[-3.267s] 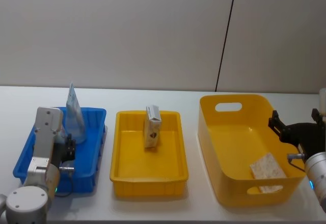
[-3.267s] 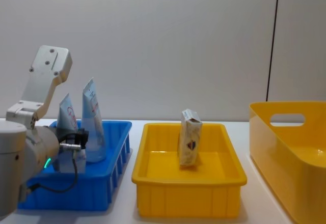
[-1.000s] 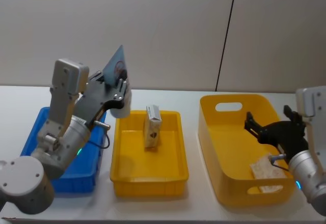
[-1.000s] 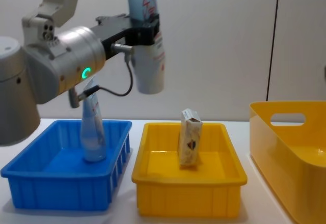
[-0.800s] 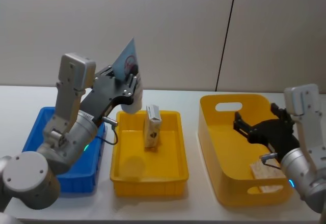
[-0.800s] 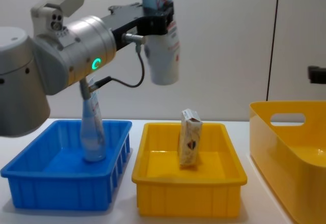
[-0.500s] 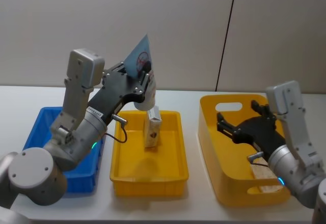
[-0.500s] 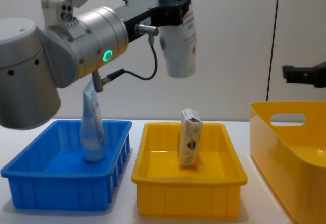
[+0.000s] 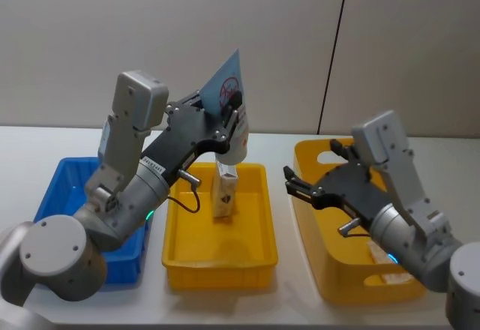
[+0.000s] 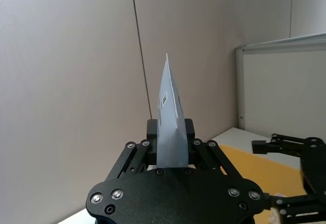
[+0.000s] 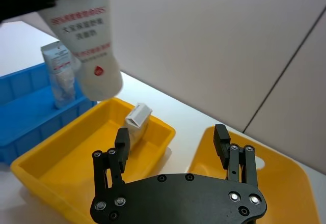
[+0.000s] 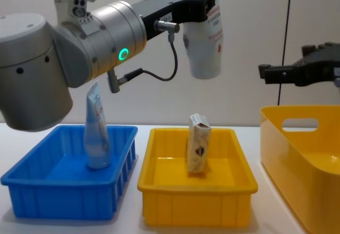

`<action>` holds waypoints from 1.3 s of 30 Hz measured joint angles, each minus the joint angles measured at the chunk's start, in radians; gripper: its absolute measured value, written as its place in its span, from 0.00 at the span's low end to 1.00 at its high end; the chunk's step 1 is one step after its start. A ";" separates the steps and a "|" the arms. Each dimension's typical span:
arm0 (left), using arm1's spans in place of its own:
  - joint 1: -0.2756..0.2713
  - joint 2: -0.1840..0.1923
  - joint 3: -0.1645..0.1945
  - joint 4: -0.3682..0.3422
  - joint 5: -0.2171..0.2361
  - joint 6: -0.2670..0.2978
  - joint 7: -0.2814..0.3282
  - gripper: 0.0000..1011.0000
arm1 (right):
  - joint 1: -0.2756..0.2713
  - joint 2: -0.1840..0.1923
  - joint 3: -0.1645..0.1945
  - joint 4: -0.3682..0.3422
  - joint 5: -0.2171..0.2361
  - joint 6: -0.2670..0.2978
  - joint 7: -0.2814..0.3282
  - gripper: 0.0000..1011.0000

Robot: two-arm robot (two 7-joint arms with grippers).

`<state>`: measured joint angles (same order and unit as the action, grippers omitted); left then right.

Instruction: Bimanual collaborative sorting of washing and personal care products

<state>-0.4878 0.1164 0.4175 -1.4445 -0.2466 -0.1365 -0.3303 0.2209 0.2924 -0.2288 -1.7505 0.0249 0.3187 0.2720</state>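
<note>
My left gripper point(image 9: 225, 124) is shut on a white tube with red print point(image 9: 229, 112), cap end down, high above the far end of the shallow yellow tray point(image 9: 217, 259). In the chest view the tube point(image 12: 204, 37) hangs above a cream carton point(image 12: 197, 143) that stands upright in that tray. A second, bluish tube point(image 12: 95, 133) stands in the blue bin point(image 12: 64, 202). My right gripper point(image 9: 311, 172) is open and holds nothing. It hovers over the left rim of the deep yellow basket point(image 9: 352, 285) and points at the held tube, a short gap away.
The three containers stand in a row on the white table: blue bin at the left, shallow tray in the middle, basket at the right. A plain wall rises close behind them. My left arm reaches across above the blue bin.
My left gripper lifted the white tube out of the blue bin and carried it right, above the yellow tray. My right gripper moved left over the basket toward the tube.
</note>
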 joint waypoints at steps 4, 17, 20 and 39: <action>0.000 -0.001 0.002 -0.002 -0.001 0.002 -0.006 0.25 | 0.020 0.008 -0.017 0.009 -0.002 -0.005 0.023 0.99; -0.001 -0.002 0.006 -0.004 -0.003 0.005 -0.017 0.25 | 0.093 0.029 -0.070 0.047 0.005 -0.027 0.099 0.99; -0.001 -0.002 0.006 -0.004 -0.004 0.005 -0.019 0.25 | 0.109 0.032 -0.080 0.058 0.010 -0.034 0.115 0.99; -0.001 -0.003 0.008 -0.006 -0.005 0.007 -0.022 0.25 | 0.218 0.025 -0.124 0.167 0.058 -0.091 0.206 0.98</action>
<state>-0.4892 0.1133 0.4255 -1.4502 -0.2513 -0.1300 -0.3524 0.4389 0.3169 -0.3527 -1.5839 0.0825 0.2279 0.4777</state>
